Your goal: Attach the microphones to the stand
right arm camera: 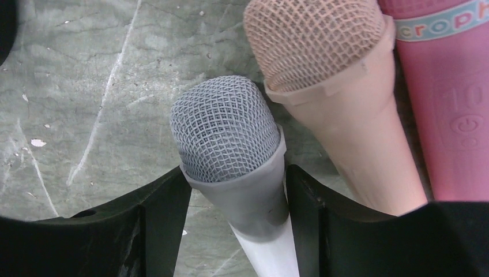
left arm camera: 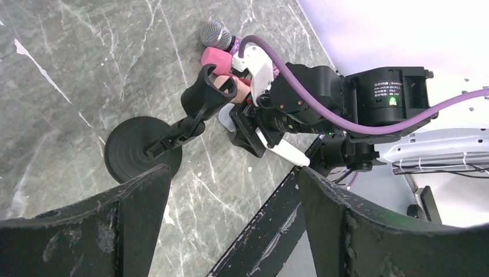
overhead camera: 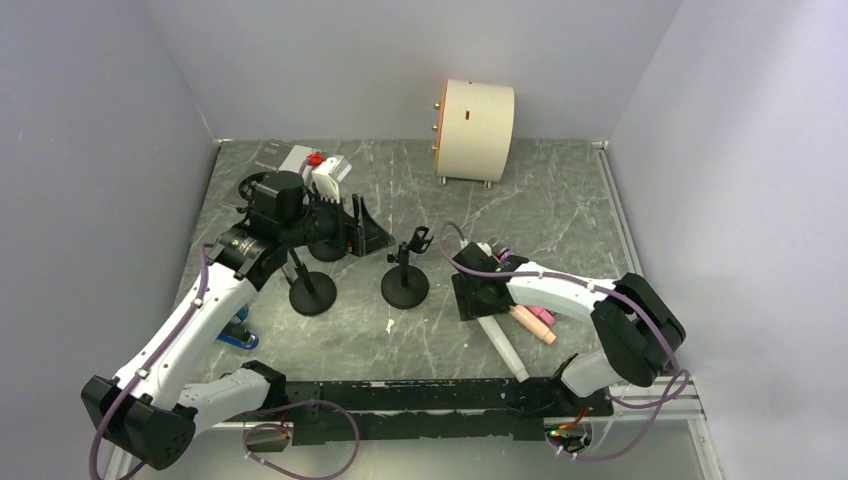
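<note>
The white stick-shaped microphone with the pale-blue mesh head [right arm camera: 228, 138] has its neck between the right jaws, which are closing around it just below the head. The spot appears chosen so that the long handle stays free to be pushed into a clip. It still lies on the grey marbled desk [right arm camera: 75, 86]. Just outside these jaws, the peach plastic microphone [right arm camera: 340, 98] and the pink plastic microphone [right arm camera: 455, 98] lie side by side, with the purple glitter microphone with the silver mesh head [left arm camera: 218, 36] beyond them. The left jaws are spread wide with nothing between them. The black round-based stand with a forked clip [left arm camera: 190, 118] is seen ahead of them with its clip empty, probably so that it can be steadied.
</note>
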`<state>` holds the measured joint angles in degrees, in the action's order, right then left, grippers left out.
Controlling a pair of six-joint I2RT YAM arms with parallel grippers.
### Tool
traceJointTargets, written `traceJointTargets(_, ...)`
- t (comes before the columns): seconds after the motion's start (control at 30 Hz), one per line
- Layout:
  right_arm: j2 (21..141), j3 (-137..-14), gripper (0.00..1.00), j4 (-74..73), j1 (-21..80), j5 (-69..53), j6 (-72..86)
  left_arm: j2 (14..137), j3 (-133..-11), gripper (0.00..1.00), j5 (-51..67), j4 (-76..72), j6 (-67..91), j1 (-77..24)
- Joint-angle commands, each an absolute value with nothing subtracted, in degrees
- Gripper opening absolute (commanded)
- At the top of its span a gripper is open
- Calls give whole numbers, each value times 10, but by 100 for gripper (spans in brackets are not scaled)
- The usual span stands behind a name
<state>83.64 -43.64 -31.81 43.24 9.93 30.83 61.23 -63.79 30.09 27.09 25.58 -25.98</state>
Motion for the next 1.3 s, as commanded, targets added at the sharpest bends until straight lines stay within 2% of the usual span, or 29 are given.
traceJointTargets(0.0, 846, -439, 62, -297, 440, 79, 287, 596, -665, 86, 290, 280, 242, -262)
traceJointTargets(0.23, 828, -453, 29, -296, 465, 102, 279, 583, -669, 87, 276, 290, 239, -262)
traceJointTargets(0.3, 815, -458, 24, -287, 470, 96, 273, 580, -672, 88, 273, 297, 237, -262)
traceJointTargets(0.4, 780, -462, 21, -267, 470, 78, 277, 573, -680, 93, 269, 307, 236, -262)
traceJointTargets(0.5, 738, -472, 16, -247, 470, 60, 293, 555, -678, 94, 286, 309, 220, -262)
traceJointTargets(0.63, 712, -559, 7, -285, 469, 107, 352, 523, -652, 94, 299, 286, 215, -262)
traceJointTargets(0.8, 678, -612, 0, -286, 469, 232, 380, 523, -663, 94, 326, 292, 228, -262)
traceJointTargets(0.97, 651, -674, 0, -256, 469, 286, 344, 550, -669, 94, 369, 246, 269, -262)
traceJointTargets(1.13, 625, -717, 0, -180, 469, 225, 308, 593, -638, 94, 470, 101, 330, -266)
traceJointTargets(1.27, 625, -737, 0, -132, 469, 140, 331, 623, -647, 94, 498, 30, 344, -283)
